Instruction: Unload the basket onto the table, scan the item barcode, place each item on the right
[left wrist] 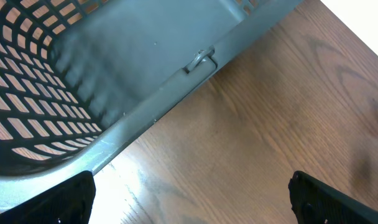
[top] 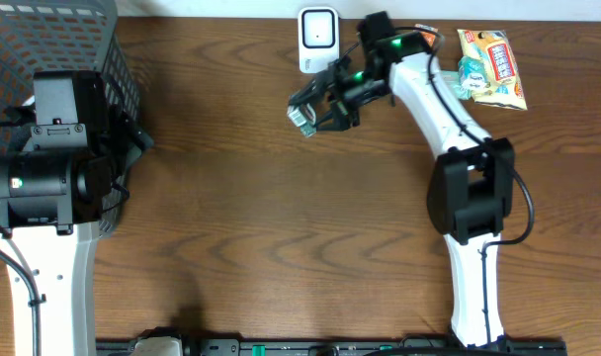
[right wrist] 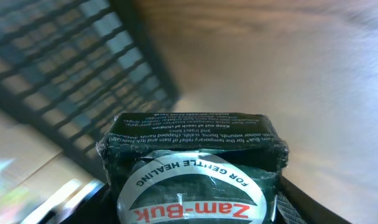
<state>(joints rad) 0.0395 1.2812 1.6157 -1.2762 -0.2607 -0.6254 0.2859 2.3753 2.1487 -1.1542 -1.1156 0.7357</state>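
10 o'clock of table: basket. The left gripper is parked by its rim, jaws wide apart and empty, likely kept clear of the work. 12 o'clock: scanner, lying flat. The right gripper is clamped on the Zam-Buk box, near the scanner at its 7 o'clock, presumably to turn a barcode face toward the window. No barcode shows on the visible faces. 1 o'clock: snack packets, apart from the action.

You've got the basket far left on the worktop | scanner back centre | box in right gripper, just before it | snack packet back right
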